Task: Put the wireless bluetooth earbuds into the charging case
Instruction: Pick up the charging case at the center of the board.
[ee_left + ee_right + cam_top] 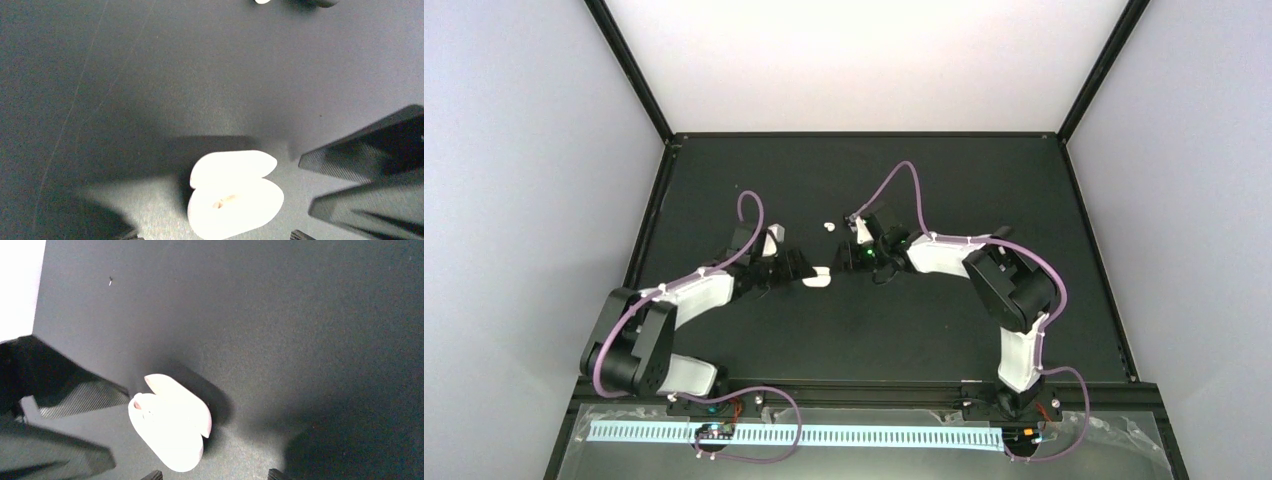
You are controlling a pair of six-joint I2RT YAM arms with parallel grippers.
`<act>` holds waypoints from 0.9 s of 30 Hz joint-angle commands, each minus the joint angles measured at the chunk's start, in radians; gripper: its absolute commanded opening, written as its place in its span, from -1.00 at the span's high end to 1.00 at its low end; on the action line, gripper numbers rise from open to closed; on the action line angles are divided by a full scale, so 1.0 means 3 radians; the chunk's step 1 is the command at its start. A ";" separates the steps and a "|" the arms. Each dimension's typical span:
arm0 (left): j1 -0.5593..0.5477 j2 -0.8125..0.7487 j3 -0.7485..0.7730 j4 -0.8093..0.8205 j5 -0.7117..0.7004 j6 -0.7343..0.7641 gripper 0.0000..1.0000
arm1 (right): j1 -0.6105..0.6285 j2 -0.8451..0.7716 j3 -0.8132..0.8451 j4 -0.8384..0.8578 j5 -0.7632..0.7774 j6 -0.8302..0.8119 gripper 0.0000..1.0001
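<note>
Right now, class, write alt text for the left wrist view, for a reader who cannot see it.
A white charging case, apparently hinged open into two lobes, lies on the dark table near bottom centre. A dark ribbed gripper finger sits at the right edge, not touching it.

No text, label, brand, number or sign can be read in any of the views. The pale strip (794, 435) along the near edge of the table (944, 330) carries a row of small dark ticks, like a scale, but no figures are legible on it. The white case (235, 195) has one small brownish mark, which is too blurred to read as a letter or a sign.
</note>
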 commanded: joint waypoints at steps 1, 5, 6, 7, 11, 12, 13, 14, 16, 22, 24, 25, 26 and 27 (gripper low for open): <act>0.0024 -0.0369 -0.0102 -0.0121 -0.0114 0.0004 -0.57 | 0.0101 0.0031 0.0260 -0.0319 0.0319 -0.0475 -0.08; 0.0036 -0.0813 -0.0200 -0.0287 -0.0224 -0.0018 -0.58 | 0.0120 0.0108 0.0361 -0.0372 0.0485 -0.0647 -0.08; 0.0039 -0.0908 -0.0220 -0.0331 -0.0249 -0.0019 -0.59 | 0.0122 0.0129 0.0383 -0.0366 0.0504 -0.0695 -0.08; 0.0039 -0.1002 -0.0232 -0.0369 -0.0266 -0.0012 -0.59 | 0.0128 0.0149 0.0414 -0.0363 0.0505 -0.0745 -0.07; 0.0037 -0.1271 -0.0278 -0.0520 -0.0353 0.0055 -0.59 | 0.0173 0.0285 0.0626 -0.0488 0.0536 -0.0986 -0.02; 0.0039 -0.1312 -0.0289 -0.0541 -0.0370 0.0073 -0.59 | 0.0176 0.0321 0.0675 -0.0515 0.0529 -0.1019 -0.01; 0.0036 -0.1341 -0.0299 -0.0563 -0.0381 0.0086 -0.59 | 0.0178 0.0373 0.0715 -0.0547 0.0528 -0.1046 0.00; 0.0040 -0.1366 -0.0309 -0.0575 -0.0383 0.0096 -0.59 | 0.0179 0.0402 0.0749 -0.0567 0.0535 -0.1072 0.01; 0.0042 -0.1412 -0.0329 -0.0591 -0.0378 0.0114 -0.59 | 0.0182 0.0445 0.0801 -0.0597 0.0532 -0.1117 0.03; 0.0044 -0.1481 -0.0344 -0.0607 -0.0389 0.0158 -0.59 | 0.0197 0.0531 0.0896 -0.0660 0.0534 -0.1188 0.10; 0.0044 -0.1482 -0.0344 -0.0605 -0.0384 0.0165 -0.59 | 0.0226 0.0547 0.0917 -0.0678 0.0545 -0.1222 0.12; 0.0044 -0.1482 -0.0344 -0.0600 -0.0386 0.0165 -0.59 | 0.0243 0.0553 0.0930 -0.0690 0.0543 -0.1245 0.13; 0.0043 -0.1482 -0.0340 -0.0600 -0.0386 0.0164 -0.59 | 0.0262 0.0563 0.0944 -0.0707 0.0555 -0.1267 0.14; 0.0044 -0.1482 -0.0339 -0.0604 -0.0388 0.0166 -0.59 | 0.0282 0.0578 0.0961 -0.0731 0.0568 -0.1293 0.15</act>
